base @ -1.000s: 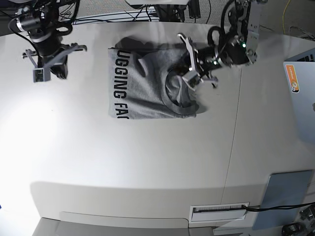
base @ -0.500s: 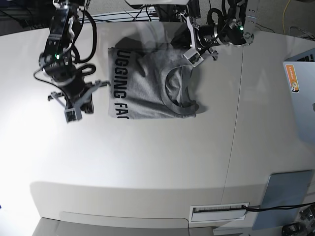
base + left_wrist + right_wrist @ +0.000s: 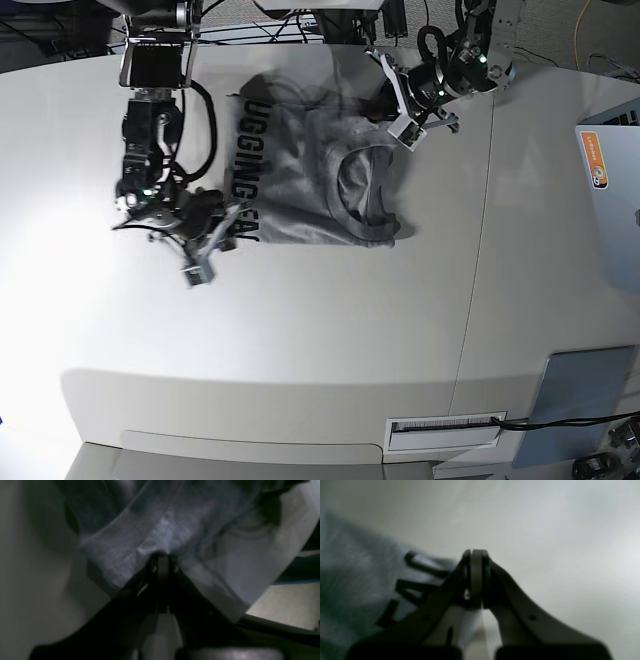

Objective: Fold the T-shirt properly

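Observation:
The heather-grey T-shirt (image 3: 300, 180) lies folded at the back middle of the table, black lettering along its left edge and the collar on top at the right. My left gripper (image 3: 400, 125) is at the shirt's back right edge. In the left wrist view it (image 3: 160, 556) is shut with nothing in it, its tips over the grey cloth (image 3: 175, 525). My right gripper (image 3: 215, 250) sits at the shirt's near left corner. In the right wrist view it (image 3: 475, 552) is shut with nothing in it, the lettered edge (image 3: 350, 580) just to its left.
A laptop with an orange sticker (image 3: 605, 165) lies at the right edge, and a grey pad (image 3: 580, 400) at the near right. Cables (image 3: 240, 30) run along the back. A seam (image 3: 480, 250) crosses the white table right of the shirt.
The right arm swung from the far left down to the shirt's near left corner. The left gripper came down from the collar area to the back right edge, and the cloth there has shifted.

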You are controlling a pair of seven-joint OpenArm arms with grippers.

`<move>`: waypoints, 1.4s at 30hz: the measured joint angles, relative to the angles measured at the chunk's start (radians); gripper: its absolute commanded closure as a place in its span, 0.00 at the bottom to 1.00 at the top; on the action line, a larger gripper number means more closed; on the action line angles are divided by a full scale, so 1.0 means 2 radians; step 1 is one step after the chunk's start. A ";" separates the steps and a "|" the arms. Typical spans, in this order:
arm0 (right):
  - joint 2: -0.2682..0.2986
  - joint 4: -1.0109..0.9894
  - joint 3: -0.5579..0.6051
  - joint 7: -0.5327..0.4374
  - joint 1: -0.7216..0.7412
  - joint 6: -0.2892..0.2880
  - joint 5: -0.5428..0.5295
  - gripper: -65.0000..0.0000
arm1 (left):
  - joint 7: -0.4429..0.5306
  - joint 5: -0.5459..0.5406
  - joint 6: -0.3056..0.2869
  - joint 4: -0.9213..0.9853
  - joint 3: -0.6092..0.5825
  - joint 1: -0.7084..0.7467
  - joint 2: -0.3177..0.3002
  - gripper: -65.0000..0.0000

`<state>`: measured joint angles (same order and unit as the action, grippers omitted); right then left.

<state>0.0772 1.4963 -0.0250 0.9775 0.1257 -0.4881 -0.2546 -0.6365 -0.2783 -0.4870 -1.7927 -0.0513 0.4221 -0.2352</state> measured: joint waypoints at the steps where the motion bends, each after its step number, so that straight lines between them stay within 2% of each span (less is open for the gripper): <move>1: 0.000 0.000 0.010 0.006 -0.002 0.000 0.002 1.00 | 0.002 0.004 0.006 0.003 0.000 -0.005 0.000 1.00; 3: 0.000 0.000 0.021 0.016 -0.011 -0.001 0.019 1.00 | 0.008 0.008 0.015 0.017 0.000 -0.020 0.000 1.00; 6: 0.001 0.013 0.016 0.002 -0.031 -0.001 0.036 1.00 | 0.021 0.013 0.015 0.049 0.000 -0.052 0.002 1.00; 12: 0.010 0.087 -0.015 0.001 -0.104 0.001 0.038 1.00 | 0.071 0.030 0.034 0.128 -0.001 -0.130 0.003 1.00; 19: 0.007 0.125 0.008 -0.029 -0.171 0.007 0.021 1.00 | 0.072 0.033 0.036 0.208 0.000 -0.216 0.004 1.00; 27: 0.007 0.162 0.093 -0.070 -0.230 0.065 0.024 1.00 | 0.066 0.036 0.045 0.232 0.000 -0.256 0.004 1.00; 31: 0.008 0.166 0.112 -0.074 -0.235 0.093 0.037 1.00 | 0.060 0.040 0.045 0.233 0.000 -0.264 0.003 1.00; 34: 0.007 0.171 0.105 -0.080 -0.237 0.117 0.052 1.00 | 0.057 0.034 0.039 0.222 -0.001 -0.257 -0.009 1.00; 37: 0.008 0.205 0.073 -0.092 -0.261 0.129 0.066 1.00 | 0.053 -0.001 0.042 0.191 -0.001 -0.234 -0.037 1.00; 40: 0.008 0.248 0.030 -0.108 -0.292 0.126 0.063 1.00 | 0.045 -0.038 0.084 0.148 -0.001 -0.207 -0.068 1.00; 42: 0.007 0.274 -0.004 -0.108 -0.311 0.125 0.063 1.00 | 0.030 -0.043 0.103 0.116 -0.001 -0.186 -0.089 1.00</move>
<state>0.0906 2.0449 -0.0338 0.7620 -0.4961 -0.2375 -0.1295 -0.5774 -0.3634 -0.2802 -1.5608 -0.0536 0.0494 -0.4137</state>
